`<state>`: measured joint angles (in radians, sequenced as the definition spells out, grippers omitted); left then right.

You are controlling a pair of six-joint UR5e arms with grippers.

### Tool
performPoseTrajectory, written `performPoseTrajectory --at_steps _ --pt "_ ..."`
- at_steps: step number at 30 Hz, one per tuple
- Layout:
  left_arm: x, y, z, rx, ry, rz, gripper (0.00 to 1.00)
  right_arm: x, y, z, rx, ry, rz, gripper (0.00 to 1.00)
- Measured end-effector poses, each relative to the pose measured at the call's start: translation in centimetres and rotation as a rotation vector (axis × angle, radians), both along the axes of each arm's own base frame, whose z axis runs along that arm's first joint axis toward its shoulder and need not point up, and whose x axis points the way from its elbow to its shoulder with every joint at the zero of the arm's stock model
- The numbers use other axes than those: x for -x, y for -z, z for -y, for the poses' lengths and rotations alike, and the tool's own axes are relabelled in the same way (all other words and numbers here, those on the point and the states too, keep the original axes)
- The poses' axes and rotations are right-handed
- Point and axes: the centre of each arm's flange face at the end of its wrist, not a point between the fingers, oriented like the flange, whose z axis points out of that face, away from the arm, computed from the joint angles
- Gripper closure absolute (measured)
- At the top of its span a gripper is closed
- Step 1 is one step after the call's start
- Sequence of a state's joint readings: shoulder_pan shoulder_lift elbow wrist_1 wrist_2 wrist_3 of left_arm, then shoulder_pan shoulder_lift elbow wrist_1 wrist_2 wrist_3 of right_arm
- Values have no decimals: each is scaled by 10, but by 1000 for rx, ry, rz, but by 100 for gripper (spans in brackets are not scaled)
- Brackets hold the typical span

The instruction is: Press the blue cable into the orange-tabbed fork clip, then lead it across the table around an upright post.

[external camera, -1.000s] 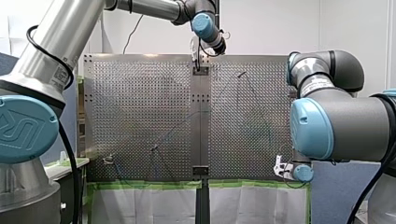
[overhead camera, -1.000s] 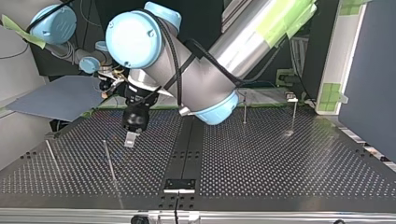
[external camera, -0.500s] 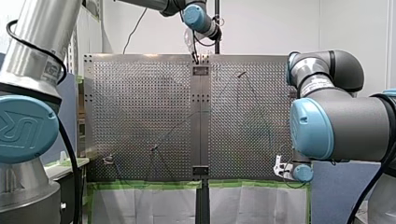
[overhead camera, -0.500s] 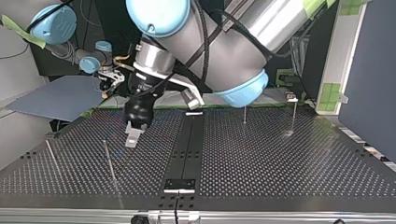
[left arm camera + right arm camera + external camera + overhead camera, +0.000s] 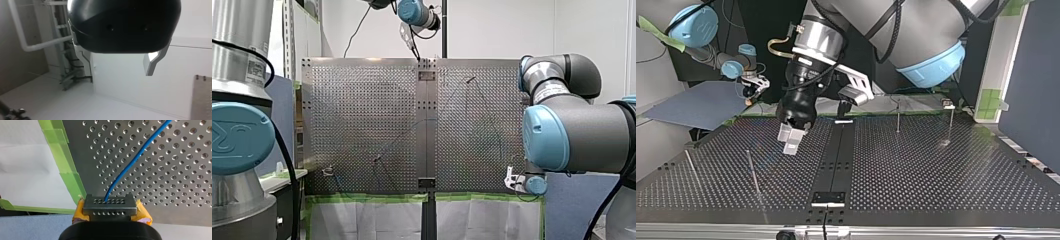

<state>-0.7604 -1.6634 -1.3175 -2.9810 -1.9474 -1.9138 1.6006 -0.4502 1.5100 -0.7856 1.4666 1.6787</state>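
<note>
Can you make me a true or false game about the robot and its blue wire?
1. The right tool is pinching the blue cable. True.
2. The left tool is carrying something. False: its fingers are apart with nothing between them.
3. The table is covered in little round holes. True.
4. The tape along the table's edge is red. False: it is green.
</note>
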Motion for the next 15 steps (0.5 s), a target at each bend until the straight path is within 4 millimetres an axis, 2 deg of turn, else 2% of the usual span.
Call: performPoseTrajectory --at_steps 4,15 --pt "0 13 -2 -6 -35 2 1 0 0 0 0 0 0 100" --pt "-27 106 12 -76 -121 -67 1 -1 0 0 -1 0 1 100"
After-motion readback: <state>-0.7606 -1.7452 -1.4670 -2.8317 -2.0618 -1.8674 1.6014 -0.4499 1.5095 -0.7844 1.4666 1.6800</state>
